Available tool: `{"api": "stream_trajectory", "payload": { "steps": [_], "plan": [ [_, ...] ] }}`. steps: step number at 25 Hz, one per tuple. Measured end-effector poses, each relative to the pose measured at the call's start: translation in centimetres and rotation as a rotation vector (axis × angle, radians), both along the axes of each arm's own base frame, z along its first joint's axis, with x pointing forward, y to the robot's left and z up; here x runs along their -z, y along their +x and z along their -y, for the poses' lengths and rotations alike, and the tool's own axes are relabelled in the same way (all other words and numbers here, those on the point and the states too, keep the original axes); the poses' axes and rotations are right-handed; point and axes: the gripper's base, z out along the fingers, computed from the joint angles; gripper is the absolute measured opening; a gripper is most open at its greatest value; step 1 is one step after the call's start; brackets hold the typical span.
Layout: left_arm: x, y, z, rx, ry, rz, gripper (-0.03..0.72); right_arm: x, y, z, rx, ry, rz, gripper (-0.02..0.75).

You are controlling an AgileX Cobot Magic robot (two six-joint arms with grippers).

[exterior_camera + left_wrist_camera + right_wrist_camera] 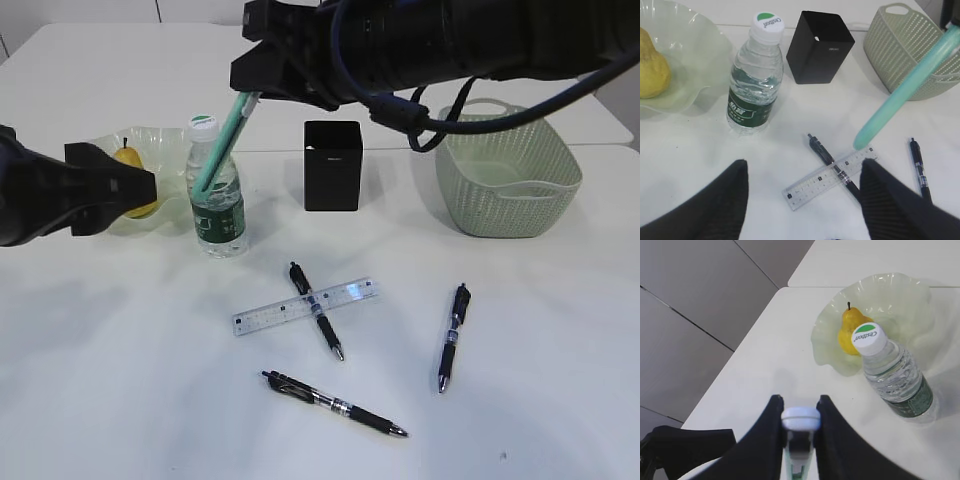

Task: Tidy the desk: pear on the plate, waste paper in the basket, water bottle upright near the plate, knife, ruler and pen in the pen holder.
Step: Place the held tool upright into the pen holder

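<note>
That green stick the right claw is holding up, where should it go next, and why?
Probably sideways to above the pen holder: the right gripper grips the teal knife over the water bottle, left of the open, seemingly empty holder.

The left arm (70,190) blocks the plate's (160,140) left side and the middle of the pear (127,156) at nine o'clock on the desk. In the left wrist view, the pear (651,70) is cut by the left edge, and the basket (905,45) by the right. The pen holder's label (331,155) is too small to read.
</note>
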Motion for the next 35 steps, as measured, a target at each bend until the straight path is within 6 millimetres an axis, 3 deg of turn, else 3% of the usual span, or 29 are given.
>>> {"api": "stream_trajectory", "payload": {
  "steps": [5,9,17,26,29,35],
  "plan": [
    [0.1,0.6,-1.2,-0.048,0.014,-0.002,0.493,0.0,0.3,0.2,0.034,-0.009,0.015,0.115],
    [1.1,1.0,-3.4,-0.137,0.029,-0.031,0.493,0.0,0.7,0.8,0.058,-0.018,0.021,0.115],
    [3.9,-0.5,-7.3,-0.319,-0.001,-0.142,0.493,0.0,3.3,5.7,0.212,-0.001,-0.002,0.115],
    [4.0,-1.6,-7.7,-0.322,0.020,-0.211,0.492,0.3,5.5,11.1,0.368,-0.006,-0.003,0.115],
    [4.2,-1.9,-7.7,-0.305,0.066,-0.260,0.492,1.4,6.0,11.4,0.376,-0.025,-0.017,0.115],
    [2.6,-1.6,-8.0,-0.269,0.190,-0.325,0.491,3.2,7.7,11.2,0.371,-0.048,-0.036,0.115]
  ]
}}
